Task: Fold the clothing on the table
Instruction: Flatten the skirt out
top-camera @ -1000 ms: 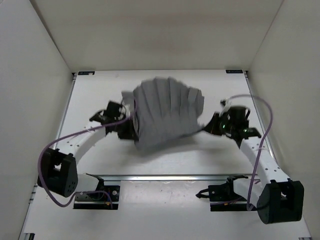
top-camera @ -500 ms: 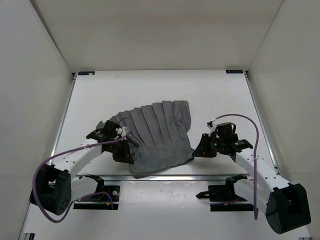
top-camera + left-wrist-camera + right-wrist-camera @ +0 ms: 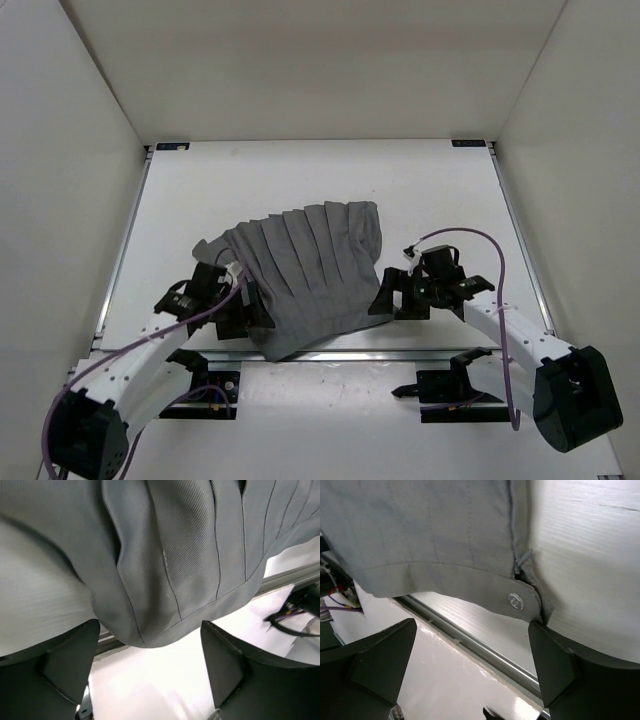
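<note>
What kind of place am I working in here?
Probably a lab test cell: a white table with metal rail edges, plain white walls boxing it in, and one grey garment on it.

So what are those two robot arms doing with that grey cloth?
They are folding a grey pleated piece of clothing on the white table. Right now it lies spread out, and its near edge reaches the front rail. The left hand sits at its left side. The right hand sits at its right side, close to a corner with a small metal button. Both hands are open and neither one is holding the cloth.
</note>
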Motion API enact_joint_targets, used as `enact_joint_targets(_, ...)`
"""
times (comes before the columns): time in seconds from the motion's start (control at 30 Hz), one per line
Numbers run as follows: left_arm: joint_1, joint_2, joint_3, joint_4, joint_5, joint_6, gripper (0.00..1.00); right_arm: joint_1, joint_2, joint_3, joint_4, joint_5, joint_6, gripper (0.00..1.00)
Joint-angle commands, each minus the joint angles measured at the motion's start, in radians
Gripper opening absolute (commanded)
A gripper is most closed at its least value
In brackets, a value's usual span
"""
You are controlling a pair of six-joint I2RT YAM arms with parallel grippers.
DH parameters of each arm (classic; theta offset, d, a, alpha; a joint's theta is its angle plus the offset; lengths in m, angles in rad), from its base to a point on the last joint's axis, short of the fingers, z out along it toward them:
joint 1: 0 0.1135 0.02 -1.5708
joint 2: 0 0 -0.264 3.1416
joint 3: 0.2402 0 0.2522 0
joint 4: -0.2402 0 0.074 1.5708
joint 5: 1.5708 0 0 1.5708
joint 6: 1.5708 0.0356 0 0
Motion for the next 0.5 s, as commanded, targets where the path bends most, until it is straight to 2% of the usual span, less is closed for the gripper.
enact_joint_targets(0.0, -0.009, -0.130, -0.068, 0.030, -0.051, -0.129, 0.94, 0.004, 0.035, 0.014, 0.026, 0.053, -0.006, 0.92)
enact_joint_targets(0.23, -0.066, -0.319, -0.223, 0.100, -0.036, -0.318, 0.90, -0.014, 0.108, 0.011, 0.018, 0.087, -0.053, 0.90)
enact_joint_targets(0.47, -0.086, -0.309, -0.235, 0.152, -0.059, -0.332, 0.82, -0.009, 0.137, 0.036, 0.073, 0.115, -0.079, 0.82)
